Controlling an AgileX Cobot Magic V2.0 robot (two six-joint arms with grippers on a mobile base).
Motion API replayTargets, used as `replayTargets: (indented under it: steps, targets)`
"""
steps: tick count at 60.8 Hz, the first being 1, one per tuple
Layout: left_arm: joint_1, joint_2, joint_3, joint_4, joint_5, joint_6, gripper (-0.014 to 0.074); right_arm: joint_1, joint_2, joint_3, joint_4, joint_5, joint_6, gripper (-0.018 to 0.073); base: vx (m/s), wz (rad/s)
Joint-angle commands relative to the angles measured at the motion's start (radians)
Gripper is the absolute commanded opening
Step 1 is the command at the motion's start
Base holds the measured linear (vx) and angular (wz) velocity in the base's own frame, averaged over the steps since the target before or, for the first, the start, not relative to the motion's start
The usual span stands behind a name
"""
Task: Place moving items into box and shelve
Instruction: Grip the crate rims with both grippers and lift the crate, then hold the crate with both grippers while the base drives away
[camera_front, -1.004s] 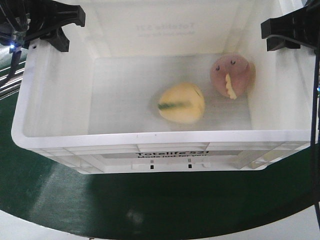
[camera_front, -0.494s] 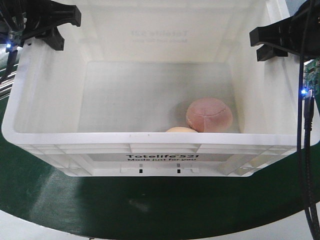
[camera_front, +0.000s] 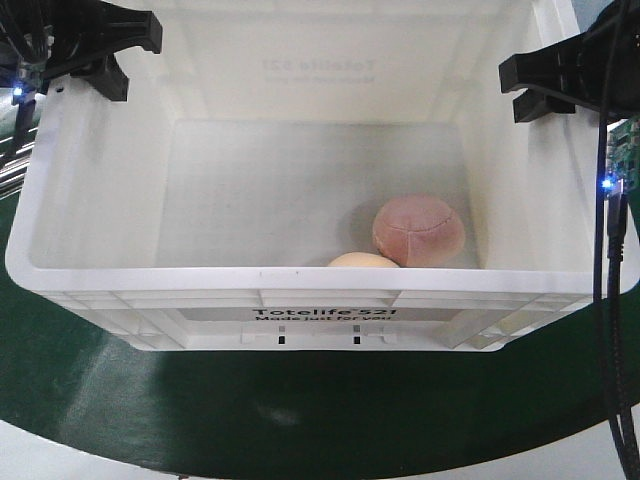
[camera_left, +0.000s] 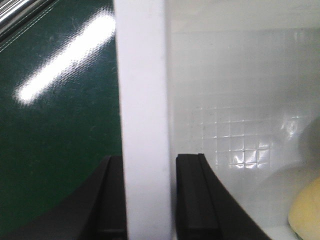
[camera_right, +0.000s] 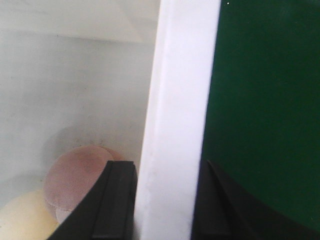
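The box (camera_front: 300, 281) fills most of the front view, its near rim running across the lower middle and its side walls reaching almost to both frame edges. It is white, smooth plastic with a ribbed outer rim and black print on the near face. Most of its floor is bare, with open room across the left and centre.

The left gripper (camera_front: 98, 48), black, sits at the upper left on the left wall. In the left wrist view its two fingers (camera_left: 194, 200) press either side of the white wall, so the left gripper (camera_left: 147, 197) is closed on the box. The right gripper (camera_front: 552, 85) at the upper right clamps the right wall the same way; in the right wrist view the wall fills the gap of the right gripper (camera_right: 167, 200).

The pink lump (camera_front: 418, 230) lies lower right inside the box, near the near wall, round and soft with faint seams. The yellow lump (camera_front: 363, 260) touches its left side and is mostly hidden behind the near rim; only its top shows.

The box bottom is not visible, so I cannot tell whether it rests on the glossy green surface (camera_front: 300, 410). A black cable (camera_front: 612, 300) hangs down the right edge.
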Motion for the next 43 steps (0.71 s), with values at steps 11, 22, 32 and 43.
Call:
replayTargets:
  steps: [11, 22, 32, 43]
  targets:
    - [-0.013, -0.052, -0.041, -0.077, -0.077, 0.002, -0.0003, 0.006, -0.041, -0.047, 0.093, -0.132, -0.008, -0.0006, 0.0, 0.0]
    - [-0.013, -0.052, -0.041, -0.077, -0.077, 0.002, -0.0003, 0.006, -0.041, -0.047, 0.093, -0.132, -0.008, -0.0006, 0.0, 0.0]
    - [-0.013, -0.052, -0.041, -0.077, -0.077, 0.002, -0.0003, 0.006, -0.041, -0.047, 0.093, -0.133, -0.008, -0.0006, 0.0, 0.0]
    - [-0.013, -0.052, -0.041, -0.077, -0.077, 0.002, -0.0003, 0.006, -0.041, -0.047, 0.093, -0.133, -0.008, -0.0006, -0.01, 0.01]
